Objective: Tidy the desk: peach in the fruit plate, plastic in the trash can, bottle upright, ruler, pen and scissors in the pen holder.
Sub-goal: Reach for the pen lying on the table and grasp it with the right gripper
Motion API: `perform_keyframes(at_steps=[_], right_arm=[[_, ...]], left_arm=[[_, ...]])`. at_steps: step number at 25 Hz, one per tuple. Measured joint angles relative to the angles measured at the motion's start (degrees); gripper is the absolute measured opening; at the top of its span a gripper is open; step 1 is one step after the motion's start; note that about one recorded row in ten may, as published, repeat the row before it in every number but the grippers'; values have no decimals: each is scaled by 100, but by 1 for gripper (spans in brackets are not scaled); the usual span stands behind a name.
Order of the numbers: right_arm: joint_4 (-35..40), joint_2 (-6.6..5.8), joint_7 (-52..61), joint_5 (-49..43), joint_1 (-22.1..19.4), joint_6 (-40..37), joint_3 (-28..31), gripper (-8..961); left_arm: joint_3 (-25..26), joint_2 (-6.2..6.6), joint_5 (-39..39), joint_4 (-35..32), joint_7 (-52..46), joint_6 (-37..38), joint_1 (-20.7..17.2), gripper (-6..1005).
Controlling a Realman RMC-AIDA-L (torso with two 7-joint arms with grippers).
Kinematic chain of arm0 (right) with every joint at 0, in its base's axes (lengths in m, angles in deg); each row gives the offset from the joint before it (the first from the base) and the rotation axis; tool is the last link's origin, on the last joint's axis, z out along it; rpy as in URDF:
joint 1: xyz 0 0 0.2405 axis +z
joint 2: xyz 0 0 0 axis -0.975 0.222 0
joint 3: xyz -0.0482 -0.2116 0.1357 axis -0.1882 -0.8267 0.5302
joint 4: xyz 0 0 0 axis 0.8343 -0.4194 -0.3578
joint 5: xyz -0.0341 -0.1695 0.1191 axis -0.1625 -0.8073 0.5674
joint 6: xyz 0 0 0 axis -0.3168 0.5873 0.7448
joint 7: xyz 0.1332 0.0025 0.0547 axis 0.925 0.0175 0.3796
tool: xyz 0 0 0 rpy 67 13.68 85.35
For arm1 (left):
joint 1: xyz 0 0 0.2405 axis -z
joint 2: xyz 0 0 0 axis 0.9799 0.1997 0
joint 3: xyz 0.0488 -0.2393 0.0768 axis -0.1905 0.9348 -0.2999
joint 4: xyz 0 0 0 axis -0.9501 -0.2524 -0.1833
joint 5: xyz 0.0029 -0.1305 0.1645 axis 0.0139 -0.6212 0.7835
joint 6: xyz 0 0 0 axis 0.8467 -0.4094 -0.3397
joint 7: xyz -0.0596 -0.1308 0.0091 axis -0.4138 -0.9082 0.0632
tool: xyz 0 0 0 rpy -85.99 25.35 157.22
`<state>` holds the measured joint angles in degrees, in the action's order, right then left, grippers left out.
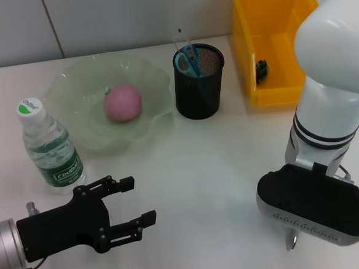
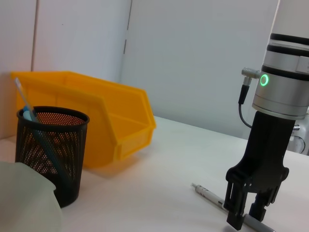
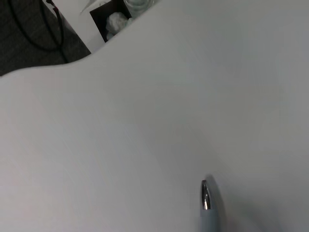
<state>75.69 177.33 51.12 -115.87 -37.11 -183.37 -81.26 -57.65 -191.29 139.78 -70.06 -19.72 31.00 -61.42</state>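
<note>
Desk point(image 1: 219, 168): white, smooth and matt; it carries everything else.
Trash can point(image 1: 271, 36): a yellow plastic bin with stiff walls, at the far right. A small dark thing lies inside; I judge it is the plastic, so this step looks done.
Fruit plate point(image 1: 71, 86): pale green, translucent, with a wavy rim. The peach point(image 1: 123, 103), pink and round, already rests in its middle.
Right gripper point(image 2: 251, 205): black fingers pointing down on the pen, seen from the left wrist view. They stand on both sides of the shaft, but I cannot tell if they already press it.
Left gripper point(image 1: 132, 202): black, fingers apart, holding nothing, low over the near left of the desk.
Bottle point(image 1: 50, 149): clear ribbed plastic, green label, white cap; it stands upright beside the plate, so this is done.
Pen holder point(image 1: 199, 81): black metal mesh cylinder. The blue-handled scissors point(image 1: 186, 60) and a thin clear ruler point(image 1: 179, 39) stand inside.
Pen point(image 2: 210, 195): slim, grey, metallic tip, lying flat on the desk near the front right. It is the only item left, in my judgement.
</note>
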Motion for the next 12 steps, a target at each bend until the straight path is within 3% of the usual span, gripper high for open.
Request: perform_keyframes(at_steps=[12], right_arm=[[22, 0, 5, 8, -4, -13, 23, 495]], left_arm=[[17, 8, -3, 0, 0, -6, 4, 805]])
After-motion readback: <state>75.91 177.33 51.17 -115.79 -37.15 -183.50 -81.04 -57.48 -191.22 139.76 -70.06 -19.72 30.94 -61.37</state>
